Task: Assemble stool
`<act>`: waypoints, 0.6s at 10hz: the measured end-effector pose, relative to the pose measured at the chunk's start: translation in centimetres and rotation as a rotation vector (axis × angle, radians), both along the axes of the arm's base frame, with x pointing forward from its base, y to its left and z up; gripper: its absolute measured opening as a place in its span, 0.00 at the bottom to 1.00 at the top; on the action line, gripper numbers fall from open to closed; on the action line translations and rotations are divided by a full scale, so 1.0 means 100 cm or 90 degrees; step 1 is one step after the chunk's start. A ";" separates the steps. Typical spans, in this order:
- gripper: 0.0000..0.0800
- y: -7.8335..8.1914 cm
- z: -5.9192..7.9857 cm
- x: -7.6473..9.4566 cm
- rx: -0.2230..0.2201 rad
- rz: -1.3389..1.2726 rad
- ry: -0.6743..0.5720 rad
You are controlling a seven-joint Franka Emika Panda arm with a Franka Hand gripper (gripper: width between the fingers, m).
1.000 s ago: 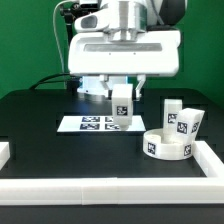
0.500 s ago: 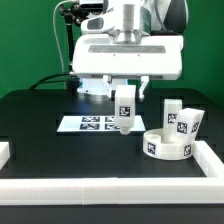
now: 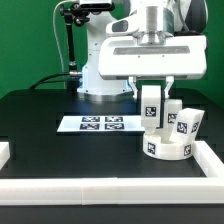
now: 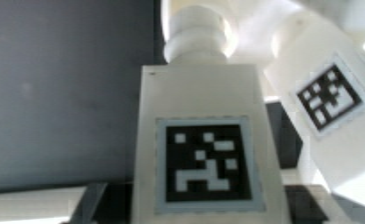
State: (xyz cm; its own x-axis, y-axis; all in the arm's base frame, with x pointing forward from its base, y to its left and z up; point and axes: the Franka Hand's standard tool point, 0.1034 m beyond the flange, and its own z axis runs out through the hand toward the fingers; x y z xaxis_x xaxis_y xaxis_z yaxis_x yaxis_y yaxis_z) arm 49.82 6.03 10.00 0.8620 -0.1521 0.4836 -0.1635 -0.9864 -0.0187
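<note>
Since a second before, the pincer [image 3: 150, 93], clamped on an upright white blocky plastic leg [image 3: 151, 110] bearing a square tag, had shifted from above the marker board [image 3: 100, 124] toward the white round disc seat [image 3: 165, 149].

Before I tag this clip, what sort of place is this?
Probably a robotics lab test bench, not a workshop: a black table fenced by white border rails, a marker board lying flat on it, and a plain green backdrop.
</note>
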 end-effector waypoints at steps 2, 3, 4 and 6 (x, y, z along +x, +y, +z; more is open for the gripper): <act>0.42 -0.001 -0.002 -0.001 -0.009 0.009 -0.004; 0.42 0.001 -0.004 0.003 -0.012 0.016 -0.002; 0.42 0.002 -0.005 0.007 -0.014 0.018 -0.003; 0.42 0.006 -0.006 0.014 -0.013 0.022 -0.003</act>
State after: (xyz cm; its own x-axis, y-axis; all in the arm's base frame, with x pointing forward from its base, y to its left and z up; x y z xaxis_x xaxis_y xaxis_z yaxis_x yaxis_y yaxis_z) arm 51.20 6.67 9.42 0.8646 -0.1124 0.4898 -0.1292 -0.9916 0.0005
